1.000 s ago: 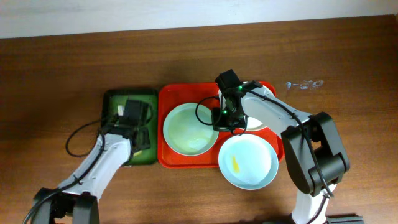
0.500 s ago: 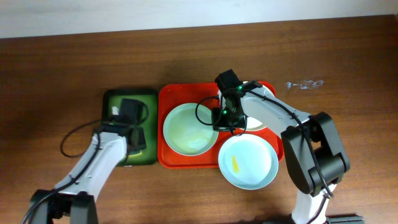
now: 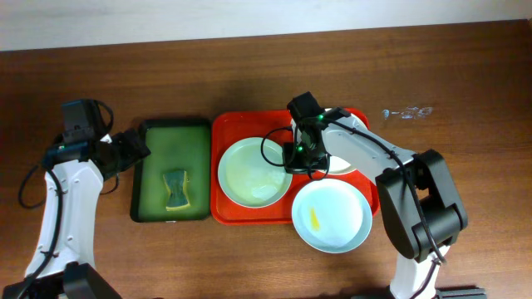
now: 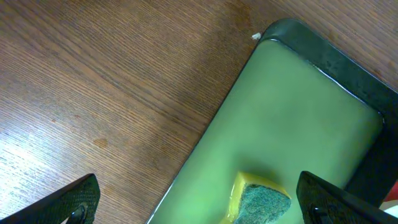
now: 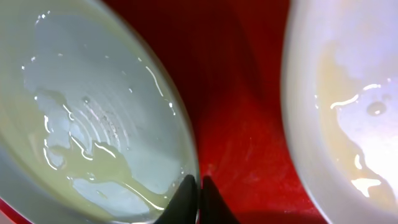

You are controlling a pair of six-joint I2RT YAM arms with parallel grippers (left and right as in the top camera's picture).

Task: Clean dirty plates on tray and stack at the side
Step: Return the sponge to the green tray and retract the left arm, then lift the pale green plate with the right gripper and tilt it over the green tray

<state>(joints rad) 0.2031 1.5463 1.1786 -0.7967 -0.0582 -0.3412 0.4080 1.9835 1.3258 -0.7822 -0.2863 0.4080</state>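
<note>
1. Overhead: shows right hand pinched on the right rim of pale green plate, inside red tray. Blue plate, yellow-smeared, just below that hand, overhanging the tray's corner. Left hand over the bench, beside green tray.
2. Left wrist: fingers spread wide, grasping nothing; sponge lying in the green tray beneath.
3. Right wrist: fingertips clamped together at the plate's edge; cream plate apart, rightward.
</note>
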